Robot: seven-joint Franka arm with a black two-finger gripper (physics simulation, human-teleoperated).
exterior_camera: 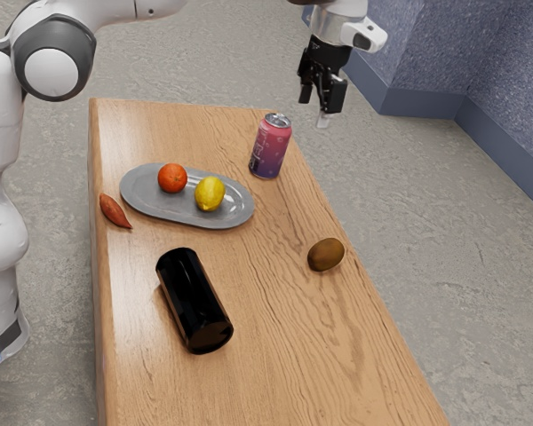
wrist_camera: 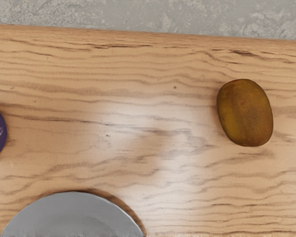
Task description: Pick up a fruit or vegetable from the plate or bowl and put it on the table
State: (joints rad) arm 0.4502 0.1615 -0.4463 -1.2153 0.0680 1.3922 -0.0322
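We have our black two-finger tool [exterior_camera: 322, 105] raised above the tabletop [exterior_camera: 275, 346], its fingers standing apart with nothing between them; the round orange fruit [exterior_camera: 172, 178] and the yellow lemon [exterior_camera: 210, 193] sit on the oval grey metal plate [exterior_camera: 145, 201]. Near the plate we see a pink-and-purple can [exterior_camera: 270, 147] upright; a brown oval kiwi [exterior_camera: 325, 255] rests directly on the tabletop, and a glossy black cylinder [exterior_camera: 194, 300] lies on its side.

The tray [exterior_camera: 142, 200] looks like smooth, shiny metal. The tabletop [exterior_camera: 275, 355] is grained wood, and the black cylinder [exterior_camera: 194, 297] looks glossy.
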